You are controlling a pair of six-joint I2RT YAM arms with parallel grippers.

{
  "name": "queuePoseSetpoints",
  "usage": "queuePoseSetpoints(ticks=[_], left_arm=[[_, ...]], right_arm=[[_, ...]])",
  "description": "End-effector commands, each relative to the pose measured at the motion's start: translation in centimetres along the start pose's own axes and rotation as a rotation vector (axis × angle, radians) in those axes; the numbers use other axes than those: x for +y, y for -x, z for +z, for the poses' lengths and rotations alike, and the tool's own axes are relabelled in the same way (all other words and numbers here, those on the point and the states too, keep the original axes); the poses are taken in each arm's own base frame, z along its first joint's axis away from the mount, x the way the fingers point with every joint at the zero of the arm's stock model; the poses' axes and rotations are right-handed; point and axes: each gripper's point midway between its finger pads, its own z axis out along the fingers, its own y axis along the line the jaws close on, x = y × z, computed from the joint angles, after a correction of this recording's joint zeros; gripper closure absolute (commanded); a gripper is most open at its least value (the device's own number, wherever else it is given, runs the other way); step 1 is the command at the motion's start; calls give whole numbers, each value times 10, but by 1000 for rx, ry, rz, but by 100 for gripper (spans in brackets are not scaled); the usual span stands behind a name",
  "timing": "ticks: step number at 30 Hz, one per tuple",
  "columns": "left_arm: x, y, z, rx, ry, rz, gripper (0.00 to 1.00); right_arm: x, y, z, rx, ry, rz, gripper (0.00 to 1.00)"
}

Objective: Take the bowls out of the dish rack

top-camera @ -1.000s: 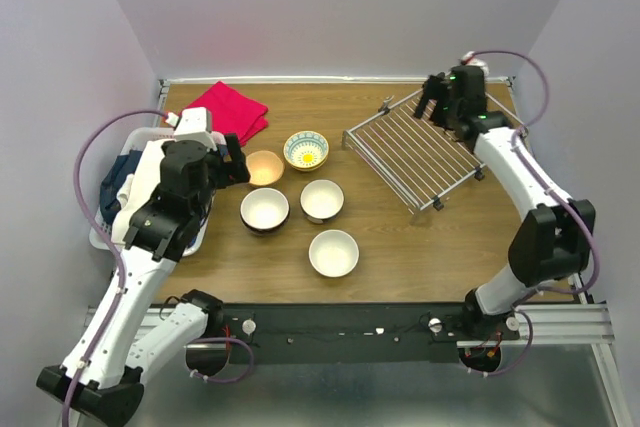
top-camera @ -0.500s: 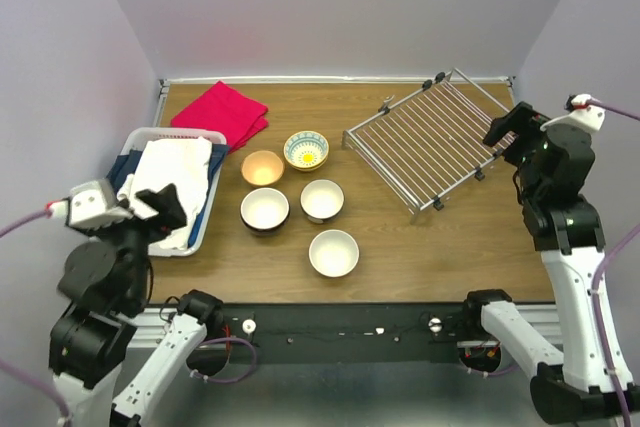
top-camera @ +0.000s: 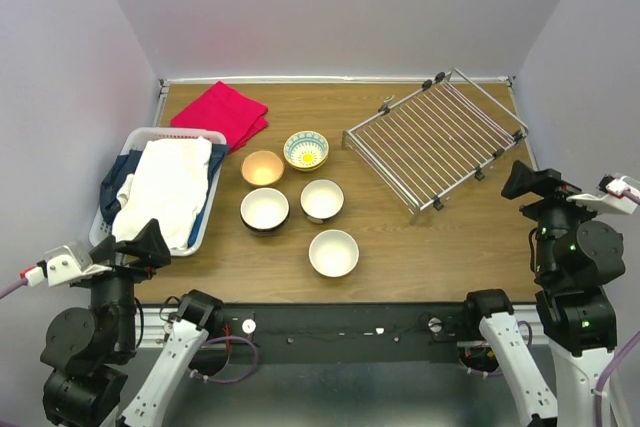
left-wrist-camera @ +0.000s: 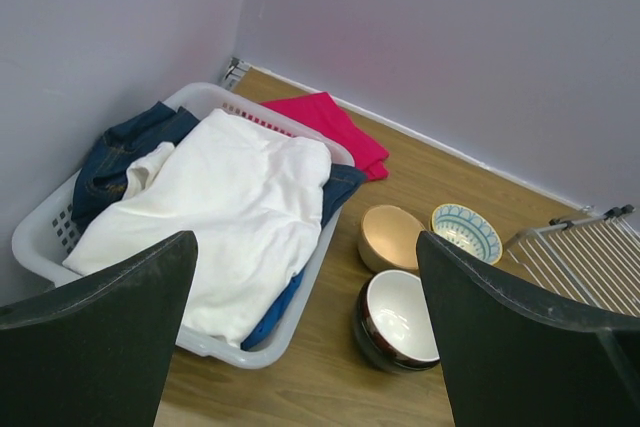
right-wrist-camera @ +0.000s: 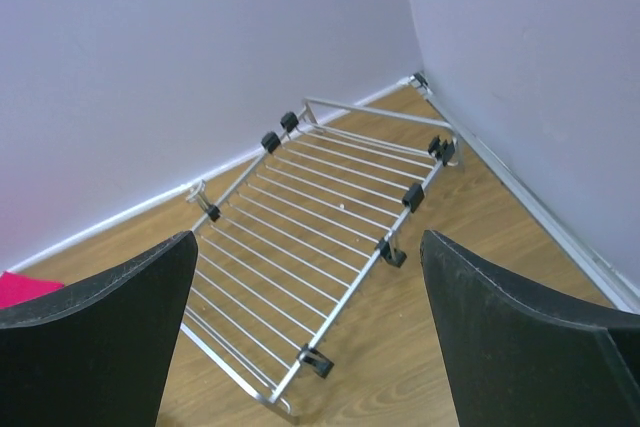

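Note:
Several bowls stand on the wooden table left of centre: a tan bowl [top-camera: 263, 167], a floral bowl [top-camera: 306, 150], a dark-sided bowl with a white inside [top-camera: 265, 209] and two more white-inside bowls [top-camera: 322, 199] [top-camera: 334, 252]. The silver wire dish rack [top-camera: 435, 142] lies at the back right with nothing on its bars. My left gripper [top-camera: 145, 245] hangs open at the near left edge, apart from everything. My right gripper [top-camera: 527, 181] hangs open at the near right, short of the rack. The left wrist view shows the tan bowl [left-wrist-camera: 392, 237] and the dark bowl [left-wrist-camera: 398, 317]. The right wrist view shows the rack [right-wrist-camera: 320, 217].
A white plastic basket [top-camera: 112, 239] heaped with white and blue clothes stands at the left edge. A red folded cloth [top-camera: 222, 112] lies at the back left. Walls close in the table on the left, back and right.
Both arms have pulled back from over the table to its near corners, the left from beside the bowls, the right from the rack's far end. Bowls and rack have not moved.

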Motion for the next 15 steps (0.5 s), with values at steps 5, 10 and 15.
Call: queuePoseSetpoints(ticks=[5,10,15], left_arm=[[21,-14,-11,-23,61,-60,1],[23,-13,-10,-24,74,-63,1],[23,-14,-7,-20,89,-58,1]], right_arm=[[-6,-44,-15,99,43,-22,0],[-7,-45,-17,88,46,-16,0],[-6,-46,-16,88,52,-12,0]])
